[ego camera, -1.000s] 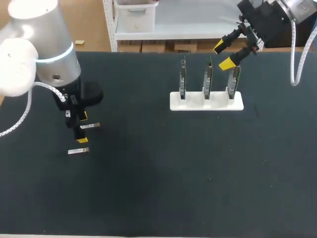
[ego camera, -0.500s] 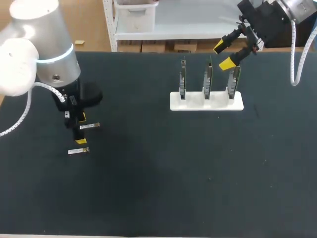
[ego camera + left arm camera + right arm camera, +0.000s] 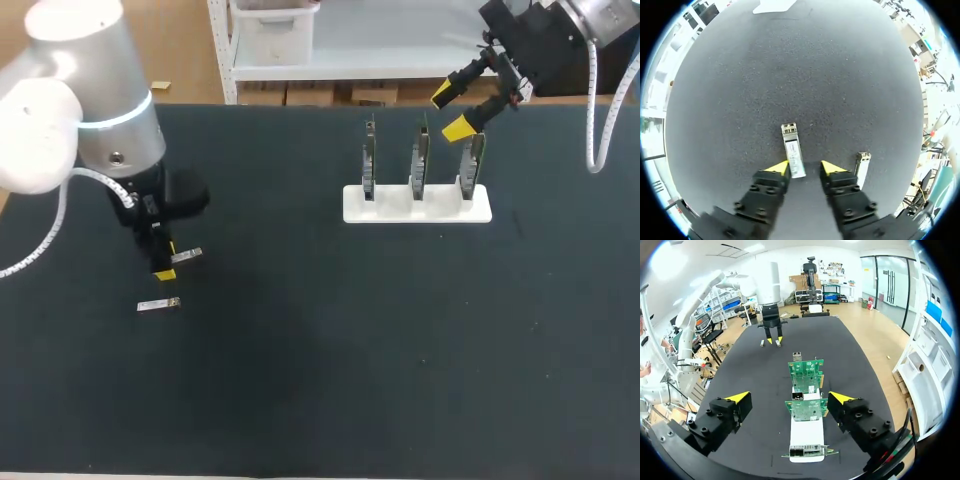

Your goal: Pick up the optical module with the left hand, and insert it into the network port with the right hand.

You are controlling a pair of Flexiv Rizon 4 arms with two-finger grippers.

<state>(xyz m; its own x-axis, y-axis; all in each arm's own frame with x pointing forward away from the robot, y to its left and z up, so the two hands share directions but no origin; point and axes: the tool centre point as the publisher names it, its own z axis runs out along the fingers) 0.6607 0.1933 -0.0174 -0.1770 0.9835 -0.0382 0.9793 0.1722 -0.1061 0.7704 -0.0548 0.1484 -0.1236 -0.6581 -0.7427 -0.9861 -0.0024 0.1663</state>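
Now at pick step: L gripper (image 3: 804,167) partly open, straddling module (image 3: 792,150) flat on mat (image 3: 790,60); next needs closing on it, then lift. R gripper (image 3: 450,112) open, hovering over port boards (image 3: 418,160)

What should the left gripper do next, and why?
Probably ease down and close on the optical module: its near end lies unclamped between the partly open fingers of the left gripper. A second module lies beside one finger, so stay centred.
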